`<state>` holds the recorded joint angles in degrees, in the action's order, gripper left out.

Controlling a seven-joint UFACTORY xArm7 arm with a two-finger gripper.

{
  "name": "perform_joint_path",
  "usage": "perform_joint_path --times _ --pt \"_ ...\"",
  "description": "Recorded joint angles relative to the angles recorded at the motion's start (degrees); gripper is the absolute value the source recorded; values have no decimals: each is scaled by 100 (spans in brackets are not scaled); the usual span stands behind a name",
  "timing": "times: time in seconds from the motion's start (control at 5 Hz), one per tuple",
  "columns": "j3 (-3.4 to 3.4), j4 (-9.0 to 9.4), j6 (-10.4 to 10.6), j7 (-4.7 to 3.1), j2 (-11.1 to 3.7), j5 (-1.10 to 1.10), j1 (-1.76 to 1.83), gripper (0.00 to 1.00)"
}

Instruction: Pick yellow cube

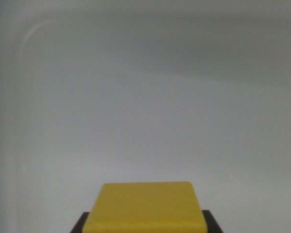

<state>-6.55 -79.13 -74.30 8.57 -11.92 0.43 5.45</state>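
Wrist view: yellow cube (pixel 145 208) at bottom centre, large and close. Dark fingers (pixel 214 224) flanking it on the wrist view's left and right, only their edges showing, seemingly pinching its sides, though actual contact cannot be confirmed. Beyond it, a pale grey surface (pixel 145 107), blurred. Judged from this: grasp probably made, cube likely held; lifting clear possibly left to do.
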Motion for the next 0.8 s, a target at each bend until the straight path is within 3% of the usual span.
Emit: perform_joint_path --times 0.2,0.4,0.6,0.8 --pt "-4 -180 -265 -1 85 10 -4 100" --pt "-4 -180 -265 -1 85 10 -4 100" --pt "-8 -355 -521 -2 167 19 -8 100" --pt "-8 -355 -521 -2 167 19 -8 100"
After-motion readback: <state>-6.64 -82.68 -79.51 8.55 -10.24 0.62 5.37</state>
